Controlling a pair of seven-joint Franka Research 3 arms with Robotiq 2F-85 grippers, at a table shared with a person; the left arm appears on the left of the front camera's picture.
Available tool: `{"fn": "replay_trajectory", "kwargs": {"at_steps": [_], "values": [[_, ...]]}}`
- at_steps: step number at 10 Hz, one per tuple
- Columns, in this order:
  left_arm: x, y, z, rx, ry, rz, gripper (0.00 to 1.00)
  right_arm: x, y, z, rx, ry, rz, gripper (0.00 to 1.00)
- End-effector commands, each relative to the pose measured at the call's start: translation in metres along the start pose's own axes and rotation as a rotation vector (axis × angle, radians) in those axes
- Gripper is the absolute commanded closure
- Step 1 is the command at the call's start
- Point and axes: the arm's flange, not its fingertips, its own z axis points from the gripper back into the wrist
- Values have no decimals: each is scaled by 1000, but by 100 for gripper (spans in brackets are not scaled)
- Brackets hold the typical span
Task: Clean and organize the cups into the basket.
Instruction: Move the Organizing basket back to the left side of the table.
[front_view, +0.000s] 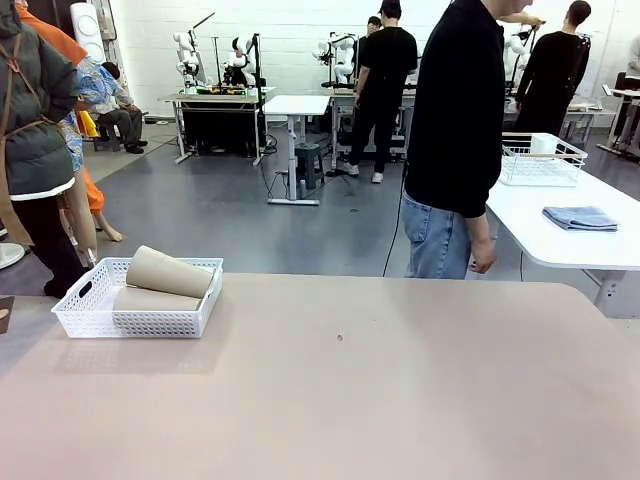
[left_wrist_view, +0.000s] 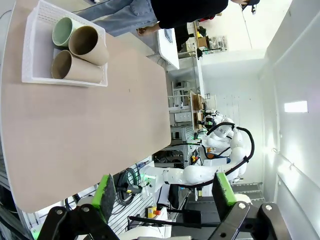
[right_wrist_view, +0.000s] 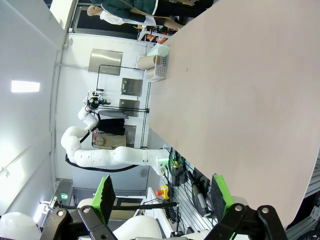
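The white lattice-mesh plastic basket (left_wrist_view: 31, 50) with 3 matte tapered cups (left_wrist_view: 80, 56) lying inside is far ahead of the spread left gripper (left_wrist_view: 165, 196), nearer than the spread right gripper (right_wrist_view: 162, 196).

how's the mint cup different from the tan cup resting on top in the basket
The mint green cup is pale green; the top tan cup is khaki. The mint green cup lies low against the basket wall, while the top tan cup rides tilted across the others. Both lie on their sides, handleless, open mouths facing the same way.
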Motion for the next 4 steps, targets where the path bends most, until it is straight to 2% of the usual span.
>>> {"fn": "replay_trajectory", "kwargs": {"at_steps": [1, 4], "values": [[-1, -1, 1, 2, -2, -2, 0, -1, 1, 0, 8, 3, 0, 0], [-1, -1, 1, 2, -2, -2, 0, -1, 1, 0, 8, 3, 0, 0]]}}
